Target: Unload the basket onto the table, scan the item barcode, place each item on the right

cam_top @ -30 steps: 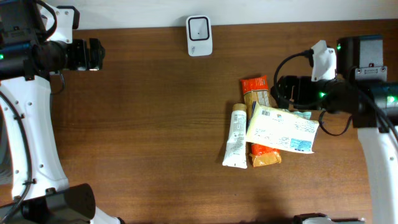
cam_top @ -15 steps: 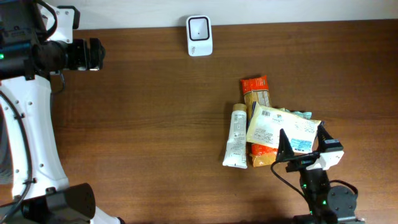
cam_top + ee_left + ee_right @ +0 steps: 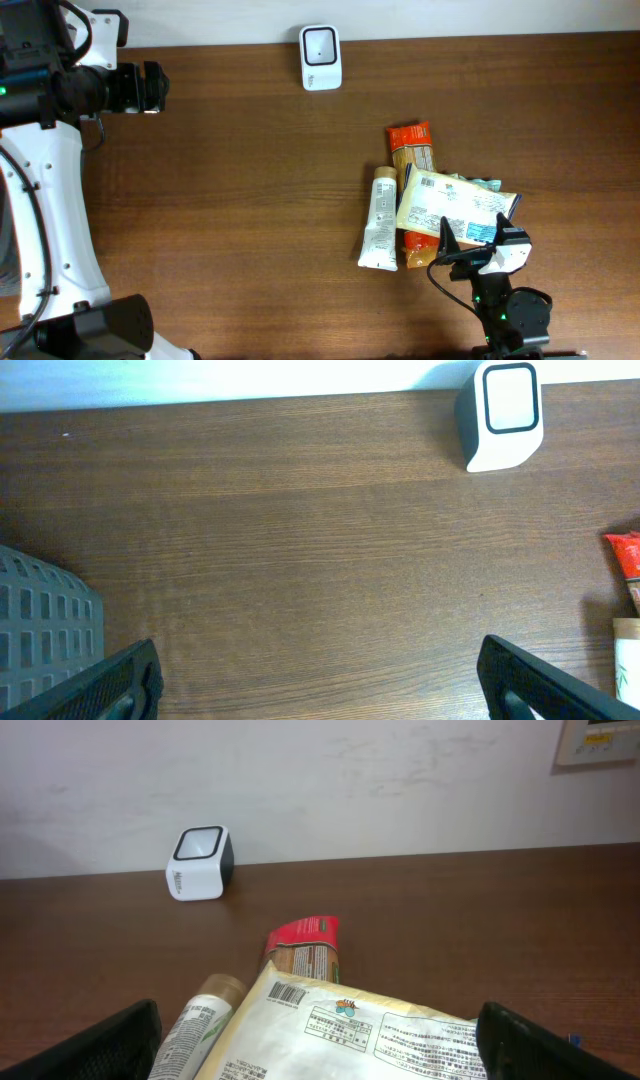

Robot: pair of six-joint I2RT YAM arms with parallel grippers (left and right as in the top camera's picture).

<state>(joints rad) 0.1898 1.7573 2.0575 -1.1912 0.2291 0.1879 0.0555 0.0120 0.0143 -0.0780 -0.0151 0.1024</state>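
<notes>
Dark wood-grain table [image 3: 240, 200] under me. Lower left corner of my left wrist view: a grey slotted basket [image 3: 40, 620], partly out of frame. Behind the table I see a pale wall [image 3: 400, 780], with a framed panel [image 3: 600, 740] at top right, cropped.

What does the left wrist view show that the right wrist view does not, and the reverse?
Only the left wrist view shows a grey basket at its lower left corner. Only the right wrist view shows the pale pouch with its barcode. Both show the white scanner, the red packet and the tube.
</notes>
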